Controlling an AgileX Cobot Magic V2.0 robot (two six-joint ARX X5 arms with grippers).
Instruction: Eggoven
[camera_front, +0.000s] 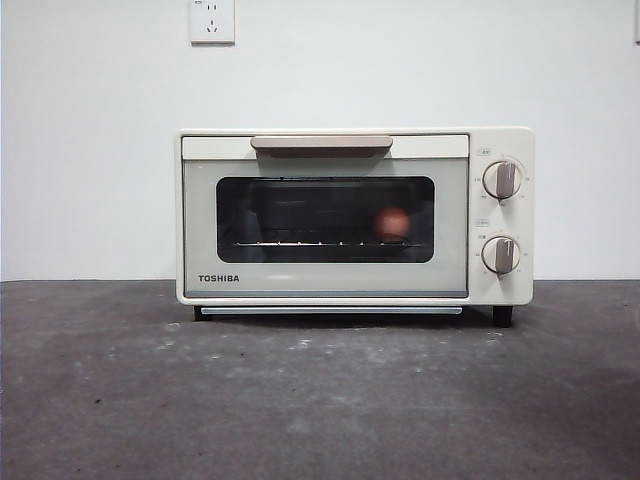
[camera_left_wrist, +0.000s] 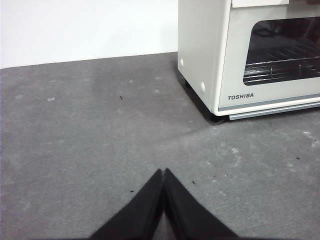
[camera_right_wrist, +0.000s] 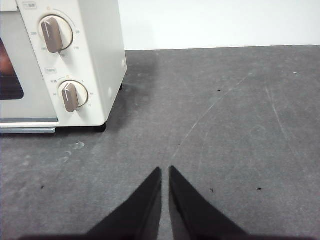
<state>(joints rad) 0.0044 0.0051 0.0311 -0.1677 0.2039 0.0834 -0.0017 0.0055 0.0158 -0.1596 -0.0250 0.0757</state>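
While your oven (camera_front: 354, 216) sits shut at the back of the grey bench (camera_front: 320, 400), against the white wall (camera_front: 90, 140), the egg (camera_front: 393, 223) is inside it, resting on the wire rack (camera_front: 325, 243) toward the right of the dark window, on the knob side. Door closed, handle (camera_front: 321, 145) up top, both knobs (camera_front: 500, 180) pointing roughly upright. Your left claw (camera_left_wrist: 163, 172) hovers low over bare bench off the oven's left front corner, tips pressed together, gripping nothing. Your right claw (camera_right_wrist: 165, 170) hangs off the right front corner, near the knobs, its tips all but together with a thin slit between, nothing in it. A wall socket (camera_front: 212, 20) shows above.
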